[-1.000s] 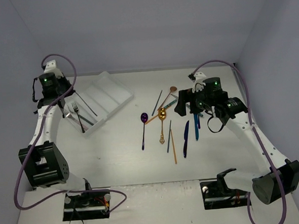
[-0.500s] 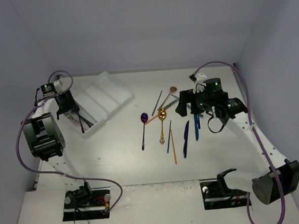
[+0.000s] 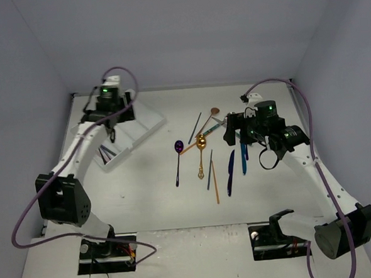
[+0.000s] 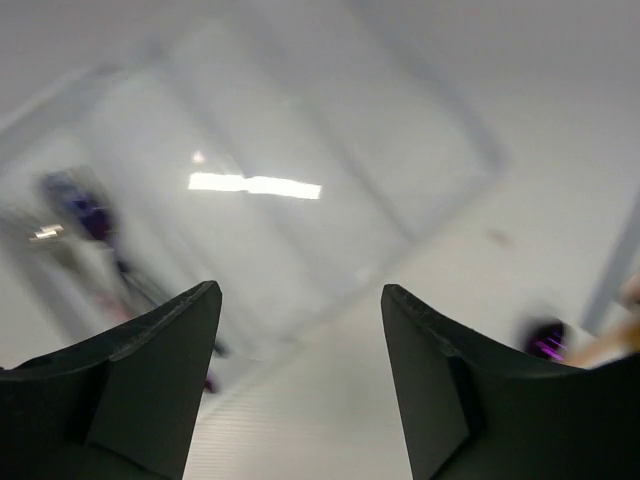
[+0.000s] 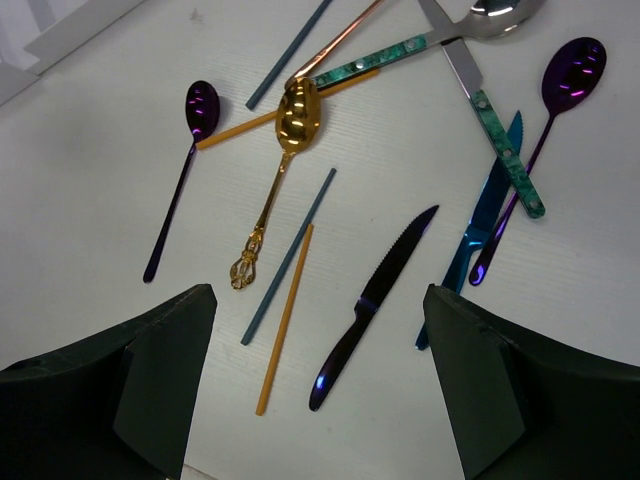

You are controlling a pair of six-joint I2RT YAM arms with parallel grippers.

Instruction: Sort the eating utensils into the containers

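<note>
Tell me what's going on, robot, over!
Left end effector open, empty, over tray. Right end effector open, empty, over loose utensils. A few more in tray. Nothing blocking.

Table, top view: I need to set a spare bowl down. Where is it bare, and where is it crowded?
Bare: the strip between the tray and the purple spoon, and the near stretch in front of the arm bases. Crowded: the utensils by the right gripper.

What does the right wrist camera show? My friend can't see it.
The right gripper hangs open above colourful utensils scattered on a white table. A gold spoon lies mid-picture, a purple spoon to its left, a dark knife lower right.
</note>
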